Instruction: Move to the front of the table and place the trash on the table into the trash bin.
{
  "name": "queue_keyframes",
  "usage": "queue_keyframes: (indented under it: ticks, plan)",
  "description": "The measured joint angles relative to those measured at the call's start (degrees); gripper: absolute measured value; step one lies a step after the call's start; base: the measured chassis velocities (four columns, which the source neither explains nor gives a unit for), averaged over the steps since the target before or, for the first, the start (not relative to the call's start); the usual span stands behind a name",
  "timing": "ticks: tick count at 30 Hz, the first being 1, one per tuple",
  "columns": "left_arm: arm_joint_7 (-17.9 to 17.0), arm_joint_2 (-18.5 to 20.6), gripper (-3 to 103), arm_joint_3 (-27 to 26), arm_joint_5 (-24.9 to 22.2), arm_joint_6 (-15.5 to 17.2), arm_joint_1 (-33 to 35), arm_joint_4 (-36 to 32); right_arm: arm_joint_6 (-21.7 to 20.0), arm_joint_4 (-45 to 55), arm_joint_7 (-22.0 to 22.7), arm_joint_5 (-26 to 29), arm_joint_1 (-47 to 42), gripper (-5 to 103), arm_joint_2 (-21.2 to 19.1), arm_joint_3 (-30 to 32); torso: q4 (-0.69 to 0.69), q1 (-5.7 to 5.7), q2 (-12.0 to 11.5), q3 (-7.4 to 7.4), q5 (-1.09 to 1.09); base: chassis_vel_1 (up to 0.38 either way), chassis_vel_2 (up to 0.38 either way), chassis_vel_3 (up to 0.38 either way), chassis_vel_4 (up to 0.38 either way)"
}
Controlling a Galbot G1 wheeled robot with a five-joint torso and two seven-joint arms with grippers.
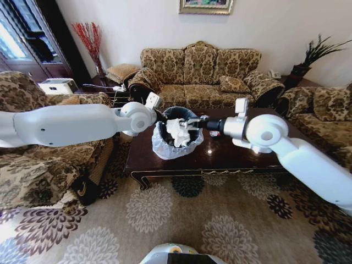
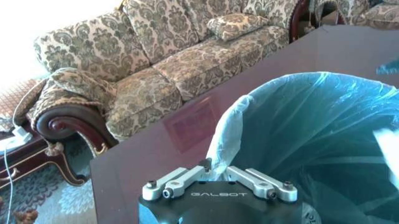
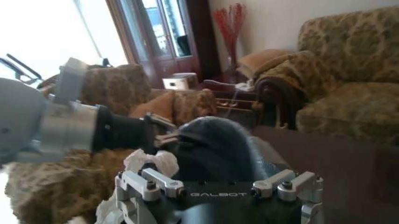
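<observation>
1. Trash bin [image 1: 177, 140] stands on the dark worktop [image 1: 242, 157], near its left end, liner bag puffed over the rim.
2. Left tool [image 1: 158, 116] sits at the bin's left rim; in the left wrist view its fingers [image 2: 206, 173] are pinched together on the bag edge [image 2: 225, 140], steadying the bin.
3. Right tool [image 1: 193, 124] reaches in from the right, over the bin mouth; crumpled white paper [image 1: 177, 132] is directly at its tip, above the opening. Its jaws are parted, not clamped on the paper.
4. Key relation: paper lies straight over the bin interior, so the drop path is vertical; right arm is open, not gripping the paper, left only holds.
5. A small red-labelled item [image 1: 215, 133] lies on the worktop just right of the bin, under the right arm.
</observation>
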Motion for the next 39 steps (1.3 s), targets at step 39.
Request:
queue_keyframes:
  ticks: [39]
  plan:
    - [1.13,9.96,0,-4.33,2.58,0.03,5.25,2.47,-6.12,-3.23,0.0,2.37,8.01,100,-5.68,-9.08,0.05,0.0,0.0,-0.01,-0.12,0.0,0.0,0.0,0.0]
